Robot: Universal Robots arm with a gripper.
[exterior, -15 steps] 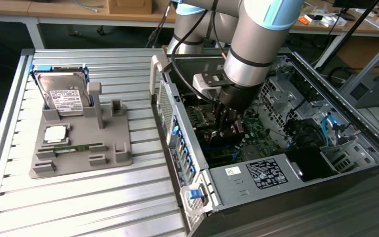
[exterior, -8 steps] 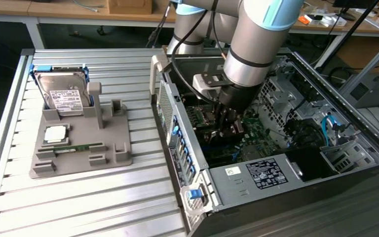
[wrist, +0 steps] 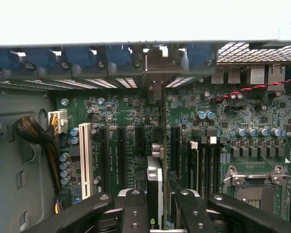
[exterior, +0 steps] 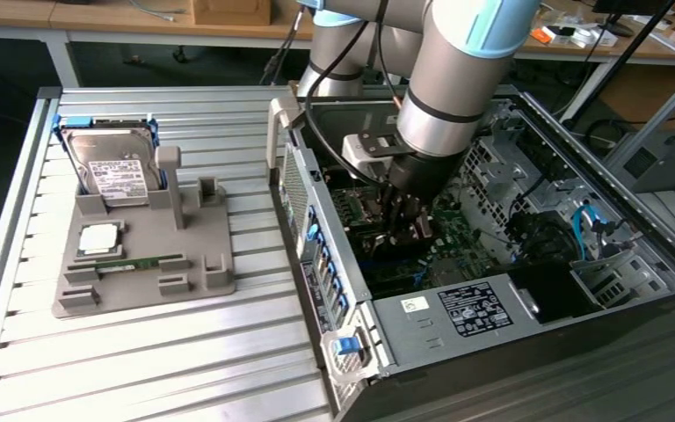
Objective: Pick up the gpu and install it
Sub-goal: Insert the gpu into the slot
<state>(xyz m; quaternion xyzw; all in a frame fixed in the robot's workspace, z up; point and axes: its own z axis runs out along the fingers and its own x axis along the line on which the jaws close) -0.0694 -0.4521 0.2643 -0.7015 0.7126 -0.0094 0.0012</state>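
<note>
Open PC case [exterior: 478,299] lying on its side near the bench's [exterior: 138,369] far right corner, motherboard [wrist: 252,126] facing up. Arm reaching down into it, gripper [exterior: 406,220] low over the slots. Jaws clenched on the gpu [wrist: 155,179], held on edge, its thin side seen from the wrist, lined up along a dark expansion slot [wrist: 138,141], bracket end toward the case's rear openings — probably so the edge connector could drop straight in. Whether seated or merely touching, impossible to tell. Grey parts tray [exterior: 138,264] toward the bench's left side, with hard drive [exterior: 112,171] propped upright, a chip and a green memory stick [exterior: 133,264]. White labels on drive and case too small to read.
</note>
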